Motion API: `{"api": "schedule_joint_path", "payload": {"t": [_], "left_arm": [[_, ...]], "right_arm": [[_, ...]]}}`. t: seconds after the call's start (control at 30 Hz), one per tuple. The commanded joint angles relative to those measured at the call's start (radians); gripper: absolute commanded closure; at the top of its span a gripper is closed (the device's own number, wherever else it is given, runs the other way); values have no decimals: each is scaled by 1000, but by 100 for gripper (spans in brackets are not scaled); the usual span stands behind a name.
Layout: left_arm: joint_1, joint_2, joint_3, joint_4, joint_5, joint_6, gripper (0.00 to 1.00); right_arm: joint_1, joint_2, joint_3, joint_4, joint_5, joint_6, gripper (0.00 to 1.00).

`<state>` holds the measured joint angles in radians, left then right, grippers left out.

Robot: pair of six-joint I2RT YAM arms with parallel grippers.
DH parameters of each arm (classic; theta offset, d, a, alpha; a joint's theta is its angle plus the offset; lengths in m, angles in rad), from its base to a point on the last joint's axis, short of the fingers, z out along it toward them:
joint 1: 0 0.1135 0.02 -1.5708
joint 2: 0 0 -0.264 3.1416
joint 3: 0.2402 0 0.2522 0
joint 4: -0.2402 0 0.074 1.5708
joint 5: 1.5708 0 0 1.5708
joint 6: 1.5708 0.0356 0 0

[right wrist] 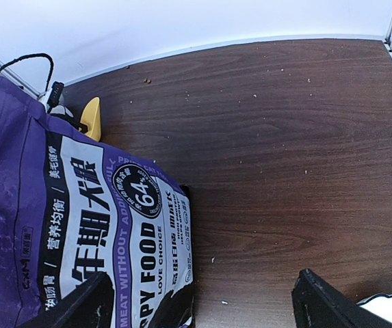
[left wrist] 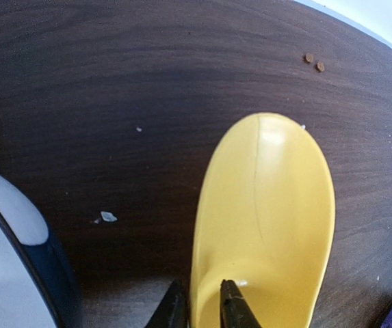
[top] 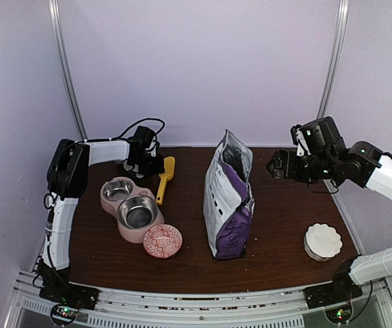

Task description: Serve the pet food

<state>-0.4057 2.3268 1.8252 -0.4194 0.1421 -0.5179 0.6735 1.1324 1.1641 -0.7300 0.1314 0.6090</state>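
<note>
My left claw (left wrist: 202,309) straddles the rim of the scoop (left wrist: 264,225) at its handle end, fingers narrow on either side. I can't tell whether they have bitten. I'd seat them squarely before lifting and keep the scoop level. That arm reaches far back, left of the bag (top: 228,205). The kibble, I judge, sits inside the bag; two pellets (left wrist: 309,58) lie loose on the tabletop (left wrist: 113,89). To the right of the bag my right claw (right wrist: 202,304) gapes wide.

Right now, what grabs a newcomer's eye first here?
The purple bag stands open in the middle. At far left, the left gripper straddles the wall of the yellow scoop. Just nearer, the steel bowls in the pink feeder look empty.
</note>
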Motion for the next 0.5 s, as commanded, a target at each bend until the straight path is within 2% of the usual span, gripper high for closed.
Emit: {"api": "schedule_joint_path", "payload": {"t": [0.0,0.27,0.47], "left_arm": [[4,27,25,-2,23,8,83],[4,29,32,-7,29,21,100],[5,-18,47,1,27,24,100]], "right_arm": [[-5,-6,13,0,14,9,8],[-5,-11,9,-1,15,11,8],[-6,-29,13,-15,32,11,8]]}}
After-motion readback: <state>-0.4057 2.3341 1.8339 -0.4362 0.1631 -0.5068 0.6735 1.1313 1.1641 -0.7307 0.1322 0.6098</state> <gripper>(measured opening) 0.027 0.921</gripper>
